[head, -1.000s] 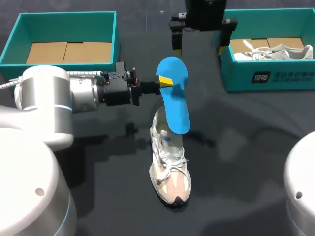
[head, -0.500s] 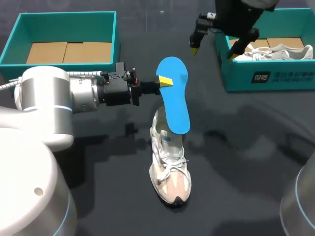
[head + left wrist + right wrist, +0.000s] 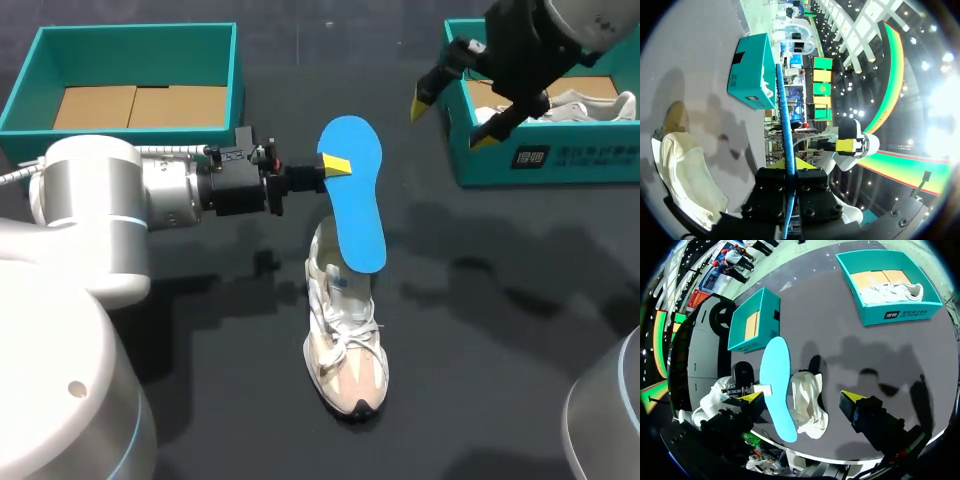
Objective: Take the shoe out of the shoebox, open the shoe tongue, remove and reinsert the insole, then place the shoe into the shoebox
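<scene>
The right shoebox (image 3: pixel 585 160) bears a small white printed mark (image 3: pixel 528 158) on its near wall, and a white shoe (image 3: pixel 565 100) lies inside. The left arm reaches in level from the side, and its tool (image 3: pixel 325 170) is clamped on the blue insole (image 3: pixel 358 205) near its far end. The insole's near end hangs over the opening of the beige-and-white shoe (image 3: pixel 345 345), which stands on the dark worktop (image 3: pixel 500 350). The right tool (image 3: pixel 453 122) hovers tilted above that shoebox's corner with its fingers spread wide, holding nothing. The left shoebox (image 3: pixel 130 45) holds only cardboard.
</scene>
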{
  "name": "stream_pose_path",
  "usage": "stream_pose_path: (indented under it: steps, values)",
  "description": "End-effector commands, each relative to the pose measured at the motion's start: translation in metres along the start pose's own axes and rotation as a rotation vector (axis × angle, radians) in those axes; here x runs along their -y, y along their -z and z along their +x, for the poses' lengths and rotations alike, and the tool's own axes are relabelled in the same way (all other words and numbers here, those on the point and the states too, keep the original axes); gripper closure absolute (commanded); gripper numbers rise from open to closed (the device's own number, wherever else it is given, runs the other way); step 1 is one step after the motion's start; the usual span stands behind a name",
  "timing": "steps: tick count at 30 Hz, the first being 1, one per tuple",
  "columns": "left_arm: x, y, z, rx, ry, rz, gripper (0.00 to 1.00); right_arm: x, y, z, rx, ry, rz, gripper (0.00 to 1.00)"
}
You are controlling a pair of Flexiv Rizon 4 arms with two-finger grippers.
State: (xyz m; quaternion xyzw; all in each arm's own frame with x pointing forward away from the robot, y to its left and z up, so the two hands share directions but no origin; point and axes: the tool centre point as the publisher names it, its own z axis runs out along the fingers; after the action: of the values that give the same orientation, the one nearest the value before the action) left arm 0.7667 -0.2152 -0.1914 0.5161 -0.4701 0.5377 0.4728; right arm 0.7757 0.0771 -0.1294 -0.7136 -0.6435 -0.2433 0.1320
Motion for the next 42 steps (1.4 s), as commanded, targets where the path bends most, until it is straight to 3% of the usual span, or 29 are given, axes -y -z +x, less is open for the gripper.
stream_pose_path:
  steps: [1,13,35,42]
  values:
    - [-0.001,0.001,0.0,0.002,0.0,-0.001,1.0,0.004,-0.008,-0.011,-0.506,-0.02,-0.014,0.0]
    - [-0.001,0.001,0.0,0.002,0.0,-0.001,1.0,0.015,-0.031,-0.014,-0.675,-0.065,-0.06,0.0]
    - [-0.001,0.001,0.0,0.002,0.0,-0.001,1.0,0.014,-0.047,-0.025,-0.761,-0.101,-0.03,0.0]
    - [0.001,0.003,0.004,0.07,-0.304,-0.005,1.0,0.013,-0.047,-0.02,-0.773,-0.093,0.002,0.0]
